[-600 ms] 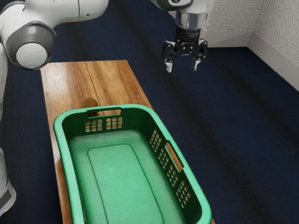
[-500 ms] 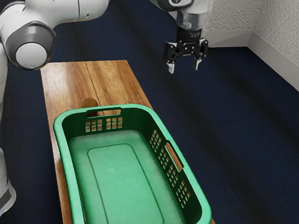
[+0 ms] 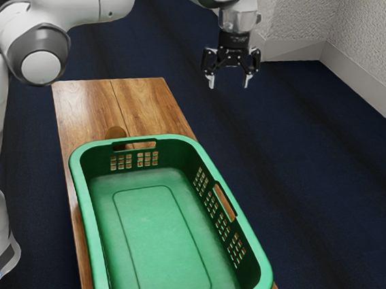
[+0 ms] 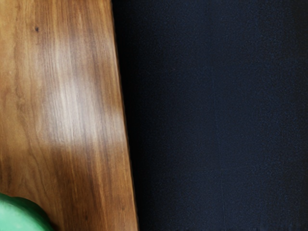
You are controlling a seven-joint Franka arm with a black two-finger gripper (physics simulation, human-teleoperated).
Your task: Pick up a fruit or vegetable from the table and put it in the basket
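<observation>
Aloft near the counter (image 3: 87,107), the fingers (image 3: 211,81) hang spread as a rounded brown object (image 3: 115,133) sits beside the green basket (image 3: 88,226).

At the far end of the green basket (image 3: 82,196), its rim hides the lower part of a brown, rounded thing (image 3: 115,133), whose kind I cannot tell. The basket's near end is cut off by the exterior view's edge, as is that of the worktop (image 3: 87,107), much of which the basket covers. The arm (image 3: 81,8) is cropped above and at the exterior view's left. The wrist view crops most of the basket.
</observation>
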